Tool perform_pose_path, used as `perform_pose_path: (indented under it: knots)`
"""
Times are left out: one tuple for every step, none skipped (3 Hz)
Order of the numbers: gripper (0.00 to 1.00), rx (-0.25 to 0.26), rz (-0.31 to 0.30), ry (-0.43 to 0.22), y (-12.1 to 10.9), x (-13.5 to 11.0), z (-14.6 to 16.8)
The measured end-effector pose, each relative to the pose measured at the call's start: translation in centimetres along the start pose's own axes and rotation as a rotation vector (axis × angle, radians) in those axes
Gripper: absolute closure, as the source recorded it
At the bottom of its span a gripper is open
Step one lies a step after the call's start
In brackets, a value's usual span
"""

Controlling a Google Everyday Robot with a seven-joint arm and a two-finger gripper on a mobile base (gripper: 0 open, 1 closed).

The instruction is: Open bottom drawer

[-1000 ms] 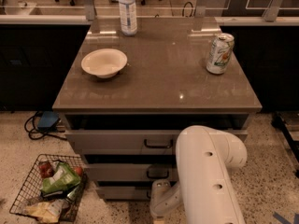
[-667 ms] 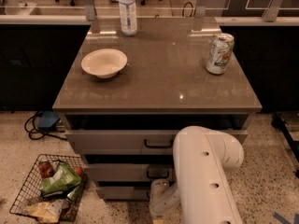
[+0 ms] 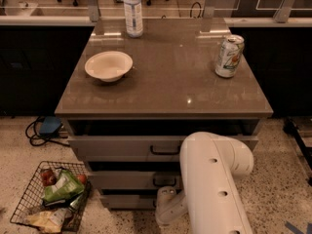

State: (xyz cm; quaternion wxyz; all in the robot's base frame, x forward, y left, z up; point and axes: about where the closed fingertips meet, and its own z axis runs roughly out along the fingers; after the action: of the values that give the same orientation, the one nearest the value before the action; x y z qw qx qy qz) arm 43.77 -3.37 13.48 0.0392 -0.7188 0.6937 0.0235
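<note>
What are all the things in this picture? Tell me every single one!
cabinet top: one, brown, middle.
water bottle: one, clear, back of the top.
bowl: one, cream, left on the top.
can: one, white and green, right on the top.
upper drawers: two, light grey, under the top.
bottom drawer: one, light grey, lowest.
wire basket: one, black, floor at left, holding snack packets.
robot arm: one, white, before the drawers.
gripper: one, white, low by the bottom drawer.

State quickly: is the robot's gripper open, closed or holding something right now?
Gripper: low at the front of the lowest light-grey flat-fronted drawer, below the white arm; open, closed or holding cannot be told.
</note>
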Motion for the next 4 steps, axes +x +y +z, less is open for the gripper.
perform_pose_path:
  knots:
    - [0.88,0.0,0.0,0.0,0.0,0.0,-0.3]
    - [1.0,0.0,0.0,0.0,-0.1,0.0,-0.7]
    - [1.0,0.002,-0.001,0.0,-0.1,-0.1,-0.8]
    - [1.0,0.019,-0.009,0.004,0.3,-0.5,-1.4]
